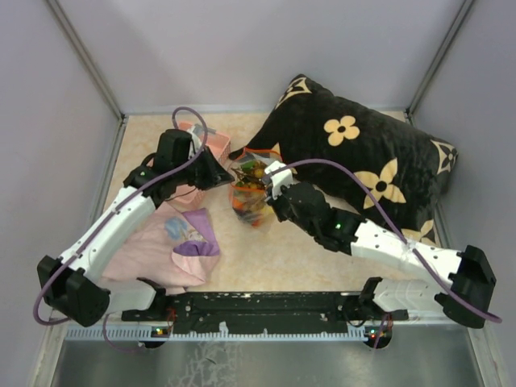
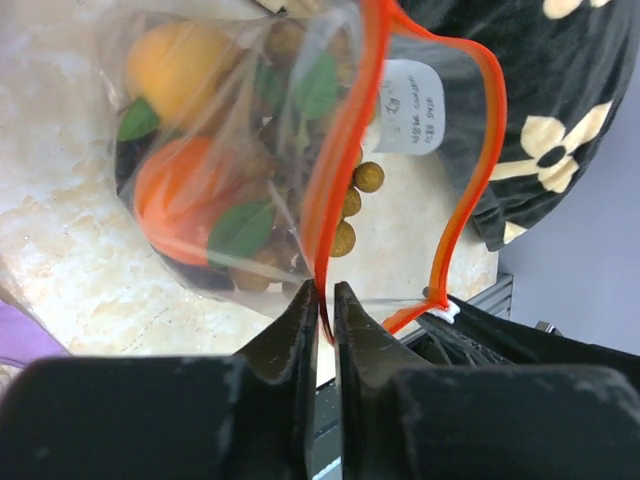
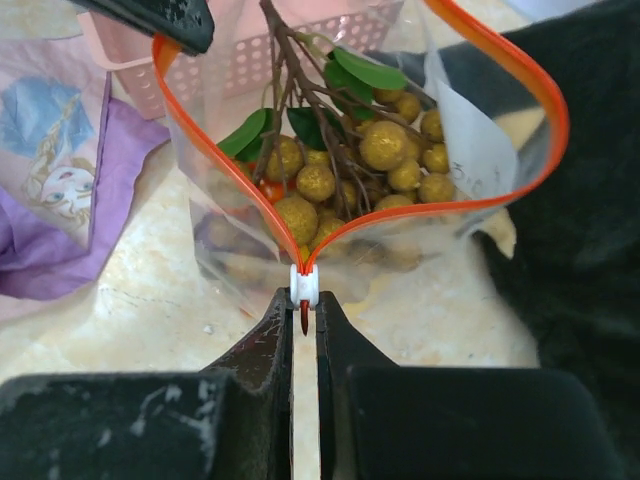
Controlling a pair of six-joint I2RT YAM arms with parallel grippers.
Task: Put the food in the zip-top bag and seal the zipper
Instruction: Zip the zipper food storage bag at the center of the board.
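The clear zip-top bag [image 1: 248,193] hangs between my two grippers at the table's middle, its mouth open. Inside lie the food: an orange persimmon [image 2: 172,196], a yellow-orange fruit [image 2: 175,68] and olive-brown longans [image 3: 385,145]. My left gripper [image 2: 325,292] is shut on the far end of the orange-red zipper strip [image 2: 340,150]. My right gripper [image 3: 304,302] is shut on the zipper's end at the small white slider [image 3: 304,285]. The strip's two sides bow apart in a loop [image 3: 540,90].
A pink basket [image 1: 196,137] stands behind my left gripper. A pink-purple folded cloth [image 1: 173,246] lies at the front left. A black pillow with cream flowers [image 1: 371,161] fills the back right, just behind the bag.
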